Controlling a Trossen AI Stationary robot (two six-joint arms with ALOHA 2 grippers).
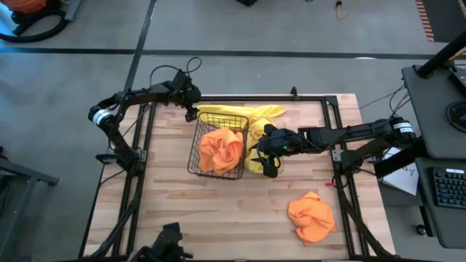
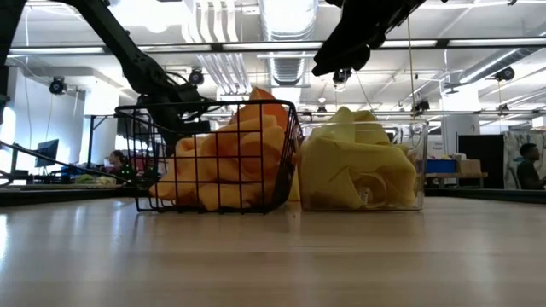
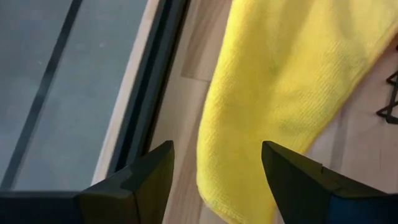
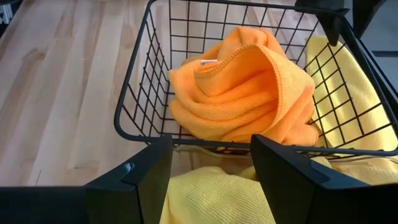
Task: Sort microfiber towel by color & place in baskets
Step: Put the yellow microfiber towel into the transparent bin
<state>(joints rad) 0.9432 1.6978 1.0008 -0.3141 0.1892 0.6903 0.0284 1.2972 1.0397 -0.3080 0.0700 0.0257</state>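
The black wire basket (image 1: 195,149) (image 2: 213,158) holds a heap of orange towels (image 1: 220,149) (image 4: 242,87). Next to it on the right, the clear plastic bin (image 2: 418,162) holds crumpled yellow towels (image 2: 358,166) (image 4: 211,193). My right gripper (image 1: 261,153) (image 4: 211,180) hovers open over this bin, pointing at the wire basket. One yellow towel (image 1: 240,114) (image 3: 280,81) lies spread on the table behind both baskets. My left gripper (image 1: 191,110) (image 3: 214,180) is open above that towel's left end. A loose orange towel (image 1: 312,216) lies bunched near the table's near right corner.
A black metal frame (image 1: 145,145) runs round the wooden table top, close beside my left gripper. Bare wood lies left of the wire basket and along the near side. A desk with a keyboard (image 1: 445,185) stands beyond the right edge.
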